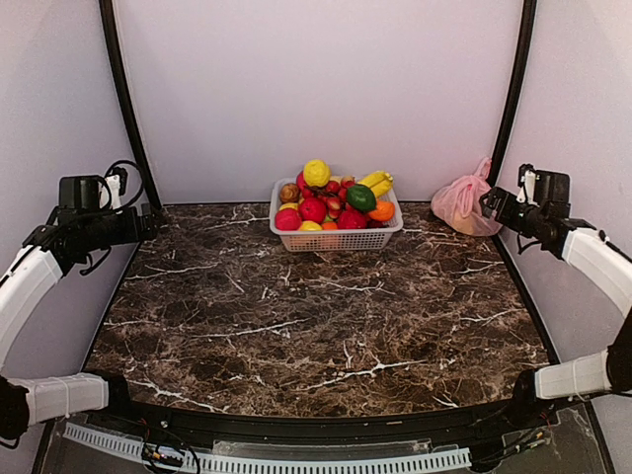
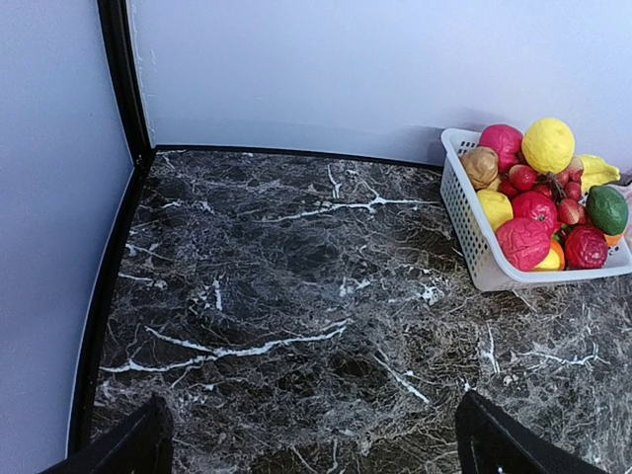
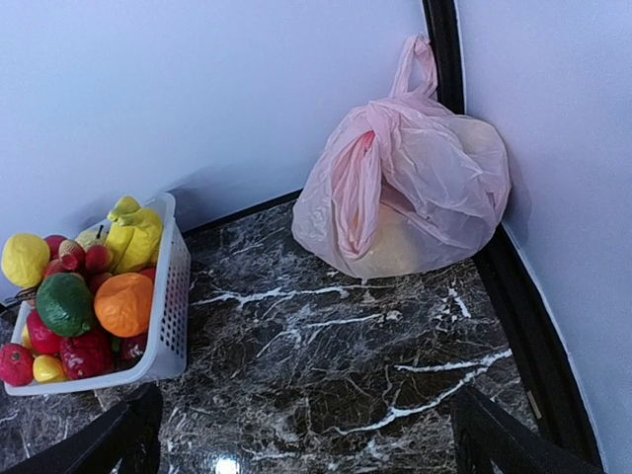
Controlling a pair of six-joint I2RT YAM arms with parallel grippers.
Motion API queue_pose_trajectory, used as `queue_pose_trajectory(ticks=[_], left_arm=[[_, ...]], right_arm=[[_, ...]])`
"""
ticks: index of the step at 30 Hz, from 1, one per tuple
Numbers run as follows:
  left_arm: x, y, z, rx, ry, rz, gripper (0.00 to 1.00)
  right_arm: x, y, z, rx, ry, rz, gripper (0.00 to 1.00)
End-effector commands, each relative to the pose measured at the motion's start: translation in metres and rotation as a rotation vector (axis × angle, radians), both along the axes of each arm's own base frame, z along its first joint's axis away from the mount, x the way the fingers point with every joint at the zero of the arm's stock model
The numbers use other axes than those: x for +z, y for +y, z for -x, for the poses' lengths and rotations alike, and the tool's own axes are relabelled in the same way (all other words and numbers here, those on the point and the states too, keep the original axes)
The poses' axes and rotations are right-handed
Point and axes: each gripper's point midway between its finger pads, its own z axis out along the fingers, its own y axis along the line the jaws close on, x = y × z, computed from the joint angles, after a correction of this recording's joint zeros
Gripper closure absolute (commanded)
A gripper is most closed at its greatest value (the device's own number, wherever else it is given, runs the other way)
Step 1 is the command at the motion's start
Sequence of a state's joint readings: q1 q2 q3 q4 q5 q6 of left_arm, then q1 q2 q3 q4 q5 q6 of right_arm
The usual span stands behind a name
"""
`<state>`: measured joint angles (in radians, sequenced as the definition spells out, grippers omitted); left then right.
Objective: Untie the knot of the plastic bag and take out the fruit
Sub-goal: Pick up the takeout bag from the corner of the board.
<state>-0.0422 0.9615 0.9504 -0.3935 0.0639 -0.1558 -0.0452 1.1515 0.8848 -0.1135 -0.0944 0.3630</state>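
The pink plastic bag (image 1: 462, 204) sits in the table's far right corner against the wall and the black frame post. In the right wrist view the plastic bag (image 3: 425, 188) is tied shut, its knot (image 3: 387, 117) at the top with a handle ear standing up. A pale yellow fruit (image 3: 400, 249) shows dimly through the film; the other contents are hidden. My right gripper (image 1: 491, 201) hovers just right of the bag, open and empty (image 3: 306, 439). Far from the bag, my left gripper (image 1: 153, 219) hangs open and empty over the far left edge (image 2: 316, 444).
A white basket (image 1: 336, 242) piled with several toy fruits stands at the back centre of the dark marble table; its wall (image 2: 464, 217) shows in the left wrist view and its side (image 3: 176, 286) in the right. Black frame posts (image 1: 123, 99) rise at both back corners.
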Motion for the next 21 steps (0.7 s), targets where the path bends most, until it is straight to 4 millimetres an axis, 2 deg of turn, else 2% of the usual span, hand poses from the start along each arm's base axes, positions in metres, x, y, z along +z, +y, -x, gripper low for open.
queue_pose_trajectory(ticks=[1,5,12,21], left_arm=[[-0.006,0.0,0.001,-0.019,-0.005,-0.032,0.01],[-0.016,0.009,-0.002,0.011,0.029,-0.084,0.01],[-0.027,0.011,-0.004,0.018,0.06,-0.104,0.01],[-0.042,0.021,-0.008,0.055,0.098,-0.151,0.01]], right_arm=[[-0.005,-0.022,-0.014,-0.107,0.091,0.082,0.02],[-0.008,-0.035,-0.033,-0.138,0.138,0.142,0.01],[-0.006,-0.064,-0.072,-0.147,0.156,0.099,0.01],[-0.031,-0.08,-0.125,-0.107,0.207,0.113,0.01]])
